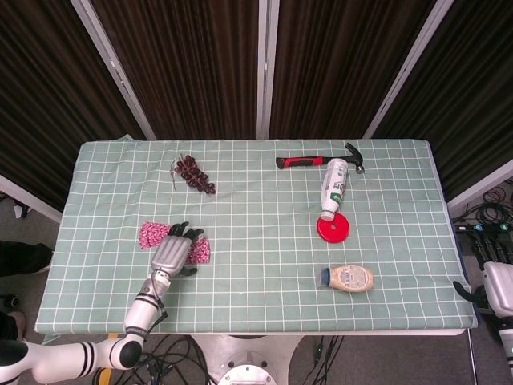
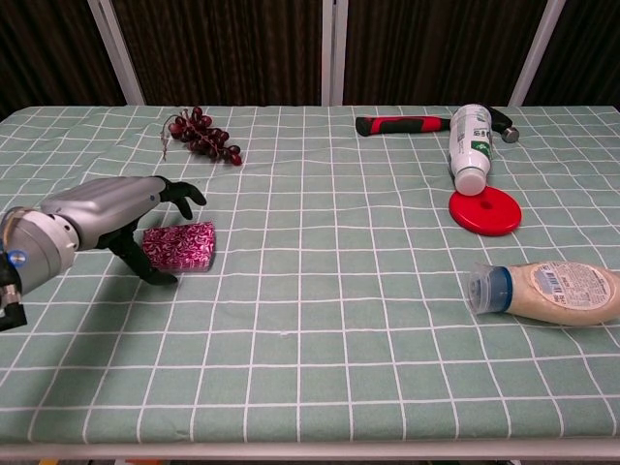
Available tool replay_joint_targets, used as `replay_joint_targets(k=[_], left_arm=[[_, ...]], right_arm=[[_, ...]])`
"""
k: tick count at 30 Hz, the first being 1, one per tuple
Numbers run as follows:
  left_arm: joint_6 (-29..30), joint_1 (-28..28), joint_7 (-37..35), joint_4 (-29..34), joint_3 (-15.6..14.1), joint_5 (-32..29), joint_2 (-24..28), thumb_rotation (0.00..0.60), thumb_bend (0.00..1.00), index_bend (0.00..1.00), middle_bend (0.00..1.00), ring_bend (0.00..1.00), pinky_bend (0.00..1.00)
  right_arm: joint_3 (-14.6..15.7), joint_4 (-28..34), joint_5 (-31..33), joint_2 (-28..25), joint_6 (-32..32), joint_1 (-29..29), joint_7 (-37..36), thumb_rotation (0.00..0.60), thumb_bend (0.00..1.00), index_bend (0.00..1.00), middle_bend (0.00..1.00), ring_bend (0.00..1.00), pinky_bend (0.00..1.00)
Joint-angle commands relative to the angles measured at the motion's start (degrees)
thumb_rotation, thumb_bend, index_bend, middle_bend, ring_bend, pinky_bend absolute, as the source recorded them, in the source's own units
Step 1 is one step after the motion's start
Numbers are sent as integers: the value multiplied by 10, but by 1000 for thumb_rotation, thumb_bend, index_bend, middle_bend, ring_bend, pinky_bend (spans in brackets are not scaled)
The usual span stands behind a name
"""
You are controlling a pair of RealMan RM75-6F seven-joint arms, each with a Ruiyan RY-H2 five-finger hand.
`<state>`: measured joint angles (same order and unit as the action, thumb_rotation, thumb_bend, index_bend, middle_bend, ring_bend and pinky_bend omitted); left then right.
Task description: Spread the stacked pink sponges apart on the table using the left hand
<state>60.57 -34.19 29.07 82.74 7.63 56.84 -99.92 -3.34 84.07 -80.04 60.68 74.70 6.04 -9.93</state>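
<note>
Two pink patterned sponges lie apart near the table's front left. One sponge lies flat to the left of my left hand. The other sponge sits partly under that hand. My left hand arches over this sponge's left end, its dark fingers spread above the sponge and the thumb low at its near-left corner. Nothing is lifted. In the chest view the left sponge is hidden behind the hand. My right hand shows only partly, off the table's right front corner.
A bunch of dark grapes lies at the back left. A hammer, a white bottle on its side, a red lid and a squeeze bottle occupy the right half.
</note>
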Motion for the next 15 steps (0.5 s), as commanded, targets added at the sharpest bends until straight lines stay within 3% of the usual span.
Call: replay_joint_targets(k=[1,15], left_arm=[[1,0,-3,-1,0,1,-1,600,135,157,239,33,91],[0,-1,2,-13,1,-13,-8,600,158,158,299,33,91]], right_arm=[[0,-1,1,1,0,0,0,600,155,0,0,0,0],[-1,0,2,0,-1,0,1,600,155,0,0,0,0]])
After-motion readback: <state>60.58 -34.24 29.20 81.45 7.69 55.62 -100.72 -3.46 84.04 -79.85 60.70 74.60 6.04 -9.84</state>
